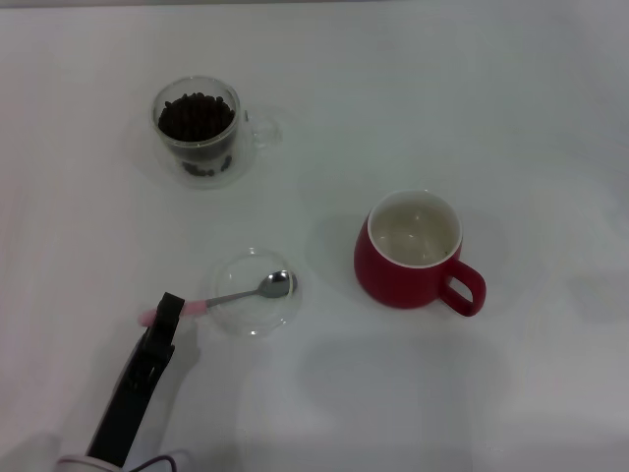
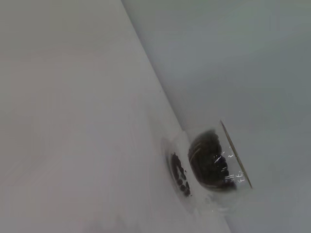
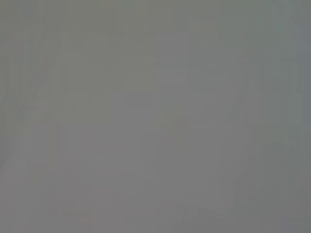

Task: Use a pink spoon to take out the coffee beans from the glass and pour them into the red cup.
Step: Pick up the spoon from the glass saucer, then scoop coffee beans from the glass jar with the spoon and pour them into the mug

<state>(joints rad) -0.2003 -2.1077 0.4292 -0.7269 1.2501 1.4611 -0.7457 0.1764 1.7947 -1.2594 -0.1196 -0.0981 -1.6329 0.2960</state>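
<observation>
The glass (image 1: pixel 198 126) at 11 o'clock holds coffee beans (image 1: pixel 196 115); the red cup (image 1: pixel 414 250) at 3 o'clock is empty. The left hand (image 1: pixel 169 312) is closing on the pink spoon (image 1: pixel 248 292), whose bowl rests in a clear dish (image 1: pixel 257 291).

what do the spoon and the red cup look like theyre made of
Pink spoon: the bowl and neck look like polished metal, shiny and reflective; the handle is matte pale pink, maybe plastic or a coating. Red cup: probably glazed ceramic, with a glossy red outside, a cream-white inside and thick walls.

Glass (image 2: pixel 221 162) (coffee beans (image 2: pixel 206 160) inside) on table (image 2: pixel 73 121).
</observation>
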